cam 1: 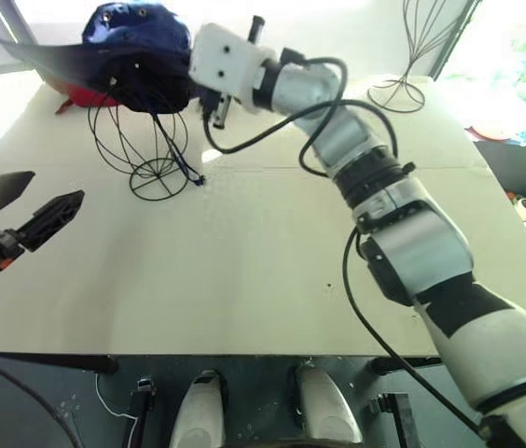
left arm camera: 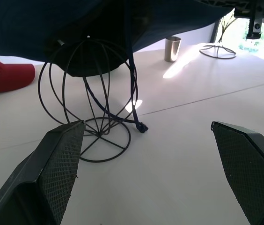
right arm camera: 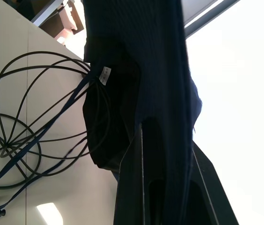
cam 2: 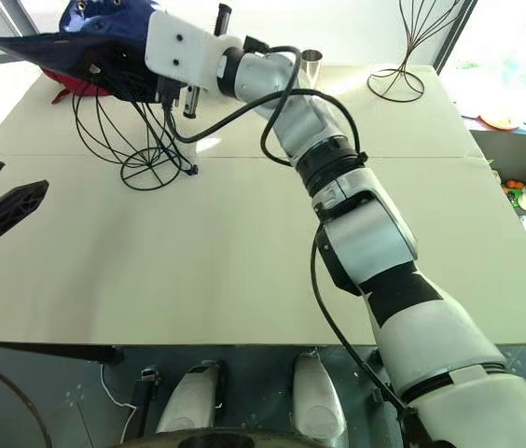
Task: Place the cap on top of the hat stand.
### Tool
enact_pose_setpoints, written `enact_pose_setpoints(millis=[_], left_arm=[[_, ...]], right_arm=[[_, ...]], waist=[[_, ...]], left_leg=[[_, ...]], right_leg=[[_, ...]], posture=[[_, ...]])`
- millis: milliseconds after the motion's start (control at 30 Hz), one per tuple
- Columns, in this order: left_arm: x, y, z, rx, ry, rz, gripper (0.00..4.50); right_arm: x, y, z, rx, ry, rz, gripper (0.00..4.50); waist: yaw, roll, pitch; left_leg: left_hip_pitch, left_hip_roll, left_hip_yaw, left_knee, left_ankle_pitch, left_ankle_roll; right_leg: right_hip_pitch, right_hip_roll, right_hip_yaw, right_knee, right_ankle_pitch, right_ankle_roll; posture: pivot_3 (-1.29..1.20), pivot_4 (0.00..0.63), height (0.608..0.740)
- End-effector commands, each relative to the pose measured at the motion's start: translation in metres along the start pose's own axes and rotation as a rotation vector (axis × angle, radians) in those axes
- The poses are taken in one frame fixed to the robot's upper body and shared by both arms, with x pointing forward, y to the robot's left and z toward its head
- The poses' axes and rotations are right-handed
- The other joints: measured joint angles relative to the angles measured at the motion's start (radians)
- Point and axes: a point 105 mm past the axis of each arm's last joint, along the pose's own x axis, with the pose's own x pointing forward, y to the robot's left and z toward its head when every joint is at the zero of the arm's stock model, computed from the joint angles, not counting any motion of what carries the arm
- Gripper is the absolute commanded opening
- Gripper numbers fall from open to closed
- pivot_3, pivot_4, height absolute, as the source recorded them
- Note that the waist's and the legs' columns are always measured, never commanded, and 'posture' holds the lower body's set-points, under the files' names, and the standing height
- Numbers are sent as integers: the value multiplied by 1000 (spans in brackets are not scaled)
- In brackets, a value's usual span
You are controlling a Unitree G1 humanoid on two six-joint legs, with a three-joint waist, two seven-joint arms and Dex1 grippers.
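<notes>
The cap (cam 1: 137,47), soft, light and floppy, is pinched at its brim by the right gripper (right arm camera: 165,154), sagging over the hat stand (cam 1: 146,140) at eleven o'clock; the left gripper (left arm camera: 155,164) is spread empty.

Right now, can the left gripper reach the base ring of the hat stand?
Probably yes. The left gripper is open and faces the hat stand across bare table; only the cap's hanging cord lies near.
</notes>
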Motion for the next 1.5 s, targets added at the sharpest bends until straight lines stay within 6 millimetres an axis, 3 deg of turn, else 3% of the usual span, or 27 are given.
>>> enact_pose_setpoints(millis=[33, 133, 333, 500, 667, 900, 1033, 1133, 1367, 1500], left_arm=[[-6, -1, 17, 56, -53, 20, 4500], [-8, -2, 16, 50, -52, 25, 4500], [-16, -1, 13, 43, -44, 49, 4500], [-26, -2, 14, 33, -42, 72, 4500], [-31, -4, 14, 28, -37, 81, 4500], [-32, -3, 13, 34, -23, 86, 4500], [-28, -3, 12, 33, -26, 77, 4500], [-25, -7, 10, 31, -20, 58, 4500], [-19, -12, 11, 33, -27, 31, 4500], [-16, -13, 13, 39, -22, 14, 4500]], right_arm=[[9, -11, 25, -57, -70, -48, 55], [15, 1, 27, -65, -82, -37, 55], [16, 49, 28, -209, -150, 48, 55], [4, 94, 7, -248, -143, 135, 55], [-6, 122, -9, -285, -116, 197, 55], [-4, 127, -15, -324, -80, 217, 55], [-2, 132, -20, -246, -45, 230, 55], [-1, 135, -21, -179, -32, 235, 884], [0, 154, -19, -92, -38, 213, 4354], [-6, 154, -26, -109, -15, 225, 4436]], waist=[[0, 0, 0], [-1, 0, 0], [-2, 0, 0], [-1, -1, 0], [-1, -1, 0], [-2, -1, 0], [-2, -1, 0], [-2, -1, 0], [0, -1, 0], [0, -1, 0]], left_leg=[[0, 0, 0, 0, 0, 0], [0, 0, 0, 0, 0, 0], [0, 0, 0, -5, 0, -1], [0, 0, 0, -6, 0, -1], [1, 0, -1, -6, 2, -3], [5, 0, -2, -6, 2, -4], [5, 0, -2, -6, 2, -4], [5, 0, -2, -6, 2, -4], [5, 0, -2, -6, 2, -4], [5, 0, -2, -6, 2, -4]], right_leg=[[0, 0, 0, 0, 0, 0], [0, 0, 0, 0, 0, 0], [-2, 0, 0, 0, 0, -1], [-2, 0, 0, 0, -1, -1], [-2, 0, 0, 1, -1, -2], [1, 1, 0, 1, -1, -3], [1, 1, 0, 0, -1, -3], [1, 1, 0, 1, -1, -3], [2, 1, 0, 0, -1, -3], [2, 1, 0, 0, -1, -4]], posture=[[0, 150, 739], [0, 150, 739], [0, 150, 739], [0, 150, 739], [0, 150, 739], [0, 150, 739], [0, 150, 739], [0, 150, 739], [0, 150, 739], [0, 150, 739]])
